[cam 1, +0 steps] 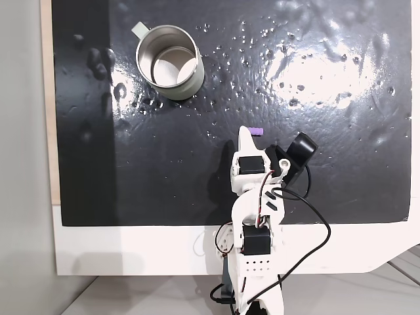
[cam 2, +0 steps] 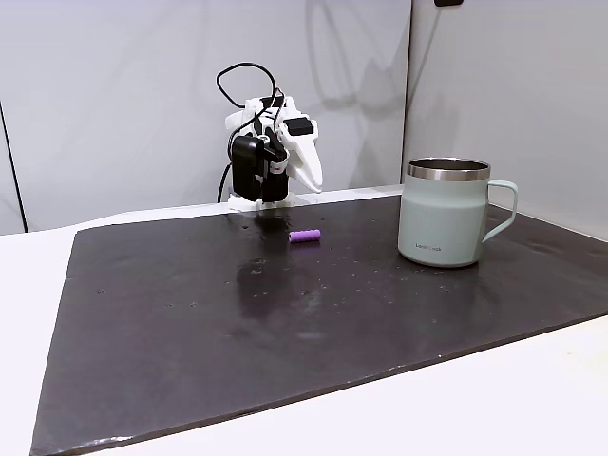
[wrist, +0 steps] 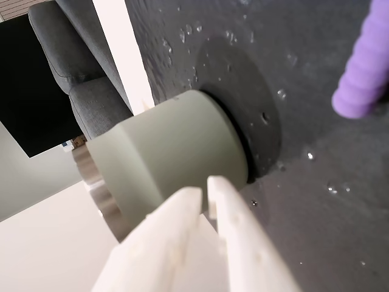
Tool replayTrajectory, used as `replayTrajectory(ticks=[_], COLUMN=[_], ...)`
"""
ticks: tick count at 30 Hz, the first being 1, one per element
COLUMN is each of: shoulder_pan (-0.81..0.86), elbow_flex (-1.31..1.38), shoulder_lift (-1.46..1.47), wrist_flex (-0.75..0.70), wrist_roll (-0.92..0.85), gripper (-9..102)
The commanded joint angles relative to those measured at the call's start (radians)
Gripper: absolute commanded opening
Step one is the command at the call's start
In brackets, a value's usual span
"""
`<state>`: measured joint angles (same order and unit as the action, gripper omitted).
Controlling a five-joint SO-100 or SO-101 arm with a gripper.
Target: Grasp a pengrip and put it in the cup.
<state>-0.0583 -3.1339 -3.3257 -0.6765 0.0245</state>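
The pale grey-green metal cup (cam 1: 167, 62) stands upright on the black mat, handle tab at its far-left rim, also seen at the right (cam 2: 444, 214) and close up in the wrist view (wrist: 176, 152). The tiny purple pengrip (cam 1: 256, 132) lies flat on the mat (cam 2: 305, 235), at the upper right edge of the wrist view (wrist: 361, 67). My white gripper (cam 1: 245, 133) is folded back near the arm's base, its tip just left of the pengrip and raised above it (cam 2: 313, 182). Its fingers (wrist: 205, 190) are pressed together with nothing between them.
The black mat (cam 1: 341, 170) covers most of the white table (cam 1: 131, 249), and its surface is rippled and glossy. A black camera (cam 1: 300, 149) and loose cables hang off the arm. A grey sofa (wrist: 73, 79) and a pale wall (cam 2: 114, 95) lie beyond the table.
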Motion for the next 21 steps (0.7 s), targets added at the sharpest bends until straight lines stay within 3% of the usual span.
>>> replayTrajectory(ticks=[1,15,21], shoulder_pan=[-0.044,-0.018,-0.018], elbow_flex=[-0.055,-0.012,0.23], shoulder_lift=[-0.011,-0.011,0.023], wrist_flex=[0.043,0.031,-0.15], wrist_roll=[-0.069,-0.089,-0.087], gripper=[0,0,0])
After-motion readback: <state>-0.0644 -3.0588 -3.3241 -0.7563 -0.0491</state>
